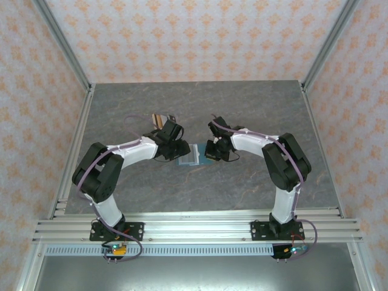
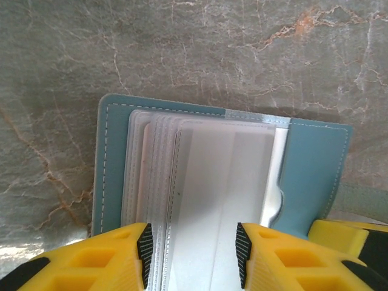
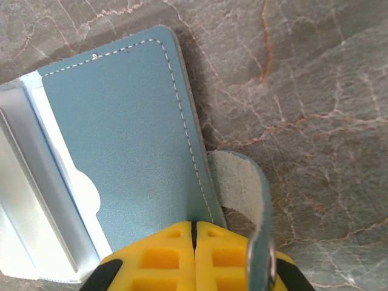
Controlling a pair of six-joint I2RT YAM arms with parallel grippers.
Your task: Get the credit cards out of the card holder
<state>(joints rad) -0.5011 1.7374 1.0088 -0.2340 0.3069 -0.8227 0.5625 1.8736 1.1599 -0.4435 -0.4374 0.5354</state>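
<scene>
Teal card holder (image 2: 315, 173) lies open and flat on the table, white-stitched, with clear sleeves (image 2: 218, 194) fanned over its middle and a strap (image 3: 242, 182) curling up off one edge. Cards (image 1: 160, 119) — one brown, one pale — lie side by side, farther back.

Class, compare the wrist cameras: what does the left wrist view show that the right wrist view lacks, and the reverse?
Left wrist: the left gripper, open, over a fanned stack of clear sleeves. Right wrist: the right gripper, shut, at the stitched panel edge beside a closure strap. Both: the teal card holder on the marbled table.
</scene>
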